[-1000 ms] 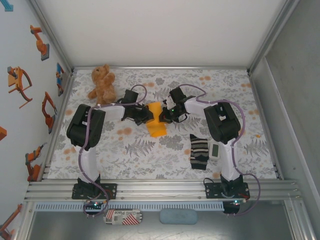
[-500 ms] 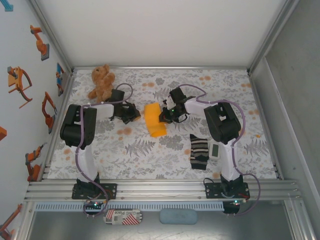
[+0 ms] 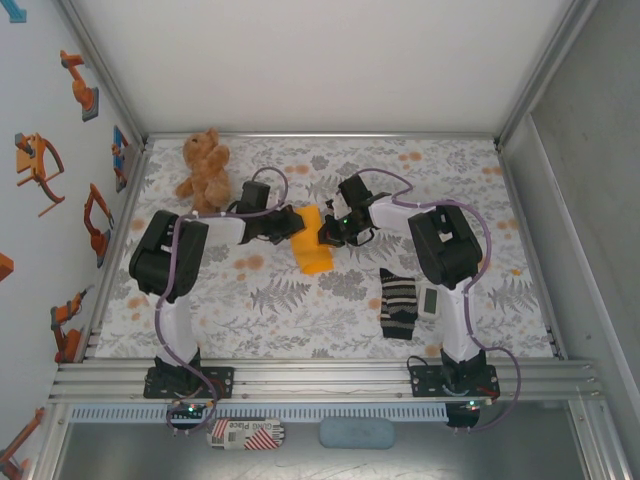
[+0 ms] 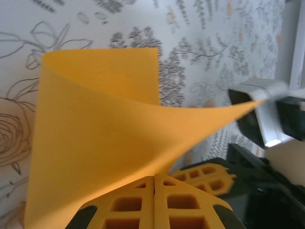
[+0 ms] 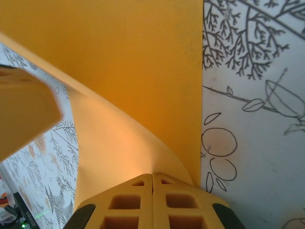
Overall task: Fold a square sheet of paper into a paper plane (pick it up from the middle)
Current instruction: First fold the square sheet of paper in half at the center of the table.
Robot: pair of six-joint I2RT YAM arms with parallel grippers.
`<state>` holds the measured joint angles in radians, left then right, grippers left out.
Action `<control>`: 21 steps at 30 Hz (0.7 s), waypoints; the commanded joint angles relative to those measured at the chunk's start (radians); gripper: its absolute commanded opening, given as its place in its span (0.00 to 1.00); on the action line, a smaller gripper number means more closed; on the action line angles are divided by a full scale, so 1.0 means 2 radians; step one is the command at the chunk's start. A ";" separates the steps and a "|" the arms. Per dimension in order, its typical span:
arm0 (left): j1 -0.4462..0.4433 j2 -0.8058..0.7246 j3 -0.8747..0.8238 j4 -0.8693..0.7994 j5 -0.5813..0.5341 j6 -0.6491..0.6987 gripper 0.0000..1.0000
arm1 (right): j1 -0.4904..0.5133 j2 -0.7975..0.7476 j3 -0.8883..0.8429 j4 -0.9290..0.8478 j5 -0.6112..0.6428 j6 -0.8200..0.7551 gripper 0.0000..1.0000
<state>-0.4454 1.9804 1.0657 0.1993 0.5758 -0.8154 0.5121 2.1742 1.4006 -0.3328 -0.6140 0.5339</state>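
Note:
The square sheet of paper (image 3: pixel 313 252) is orange-yellow and lies mid-table, one side curled up off the flowered cloth. My right gripper (image 3: pixel 326 234) is shut on its raised right edge; in the right wrist view the sheet (image 5: pixel 143 57) bends down into the closed tips (image 5: pixel 152 175). My left gripper (image 3: pixel 291 226) is shut at the sheet's left edge, its tips (image 4: pixel 155 177) against the curled paper (image 4: pixel 95 119), with no paper visibly between them. The right gripper's fingers (image 4: pixel 205 172) show just beyond, under the curl. The paper plane is out of view.
A teddy bear (image 3: pixel 205 167) sits at the back left. A striped sock (image 3: pixel 398 303) and a small white device (image 3: pixel 431 300) lie near the right arm's base. Walls close the table (image 3: pixel 450 190) at left, back and right.
The left gripper drew away to the left, off the sheet, then came back to its left edge, shut throughout. The right gripper has stayed in place on the sheet.

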 commanded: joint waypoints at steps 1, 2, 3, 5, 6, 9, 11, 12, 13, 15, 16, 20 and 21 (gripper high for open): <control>0.002 0.014 0.016 0.001 -0.004 -0.002 0.00 | -0.010 0.077 -0.056 -0.115 0.185 0.001 0.00; 0.004 0.016 0.018 -0.007 -0.009 0.005 0.00 | -0.010 0.076 -0.056 -0.116 0.185 0.001 0.00; 0.008 0.018 0.020 -0.021 -0.013 0.014 0.00 | -0.010 0.076 -0.055 -0.116 0.186 0.002 0.00; 0.019 0.021 0.021 -0.041 -0.020 0.026 0.00 | -0.010 0.076 -0.055 -0.116 0.186 0.002 0.00; 0.026 0.022 0.022 -0.050 -0.024 0.034 0.00 | -0.010 0.076 -0.055 -0.116 0.186 0.002 0.00; 0.052 0.030 0.033 -0.090 -0.038 0.056 0.00 | -0.010 0.076 -0.056 -0.116 0.187 0.001 0.00; 0.070 0.035 0.044 -0.109 -0.047 0.060 0.00 | -0.010 0.076 -0.057 -0.116 0.188 0.002 0.00; 0.078 0.039 0.052 -0.119 -0.051 0.062 0.00 | -0.010 0.075 -0.058 -0.115 0.189 0.001 0.00; 0.083 0.040 0.061 -0.129 -0.055 0.063 0.00 | -0.010 0.075 -0.057 -0.116 0.190 0.002 0.00; 0.089 0.039 0.077 -0.142 -0.053 0.065 0.00 | -0.010 0.073 -0.057 -0.117 0.190 0.003 0.00; 0.087 0.034 0.083 -0.140 -0.046 0.063 0.00 | -0.010 0.072 -0.058 -0.117 0.190 0.003 0.00; 0.067 -0.006 0.073 -0.094 -0.015 0.038 0.00 | -0.010 0.069 -0.056 -0.118 0.190 0.003 0.00; 0.059 -0.014 0.069 -0.082 -0.014 0.034 0.00 | -0.010 0.069 -0.056 -0.118 0.191 0.002 0.00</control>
<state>-0.2832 2.0232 1.2087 -0.0078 0.5022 -0.7303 0.5152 2.1685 1.3964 -0.3313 -0.6014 0.5346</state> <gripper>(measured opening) 0.045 0.049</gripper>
